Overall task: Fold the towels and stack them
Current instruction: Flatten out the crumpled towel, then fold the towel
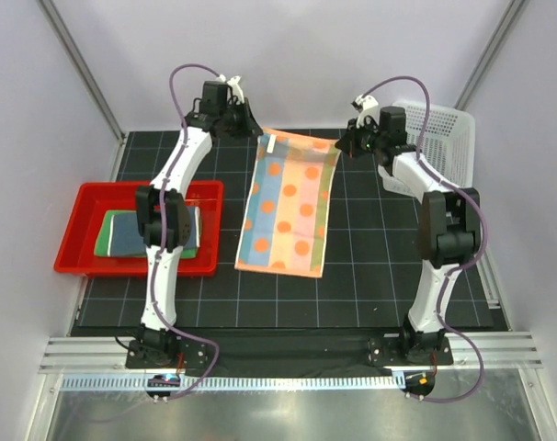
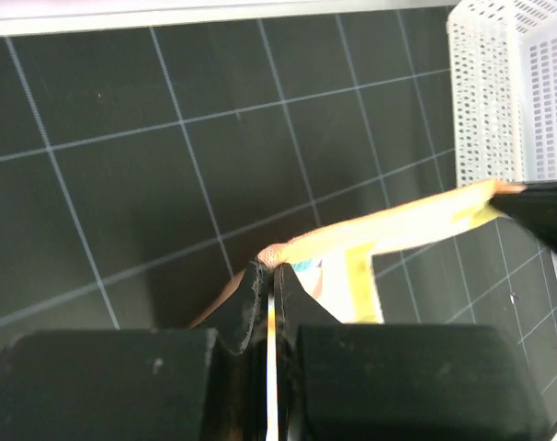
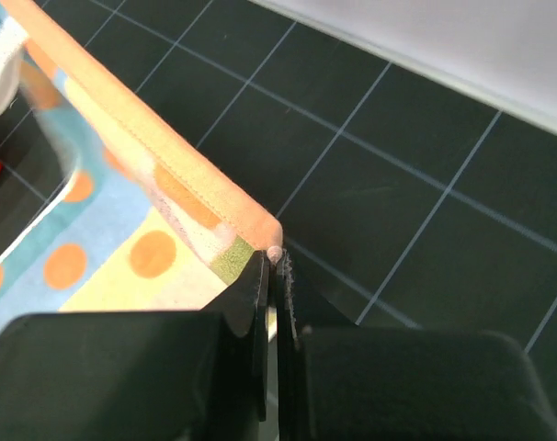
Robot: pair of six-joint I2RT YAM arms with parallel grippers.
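A striped towel [image 1: 288, 204] with orange dots lies spread down the middle of the black mat, its far edge lifted. My left gripper [image 1: 253, 131] is shut on its far left corner [image 2: 277, 254]. At the far right corner [image 3: 260, 231], my right gripper [image 1: 345, 144] is shut on the orange hem. The hem stretches taut between the two grippers. In the red tray [image 1: 81, 225] at the left lie a folded green towel [image 1: 105, 241] and a dark blue towel [image 1: 131, 231], partly hidden behind the left arm.
A white mesh basket [image 1: 444, 138] stands at the back right, close behind the right arm; it also shows in the left wrist view [image 2: 513, 92]. The gridded black mat [image 1: 370, 266] covers the table. Grey walls close in the far side and both flanks.
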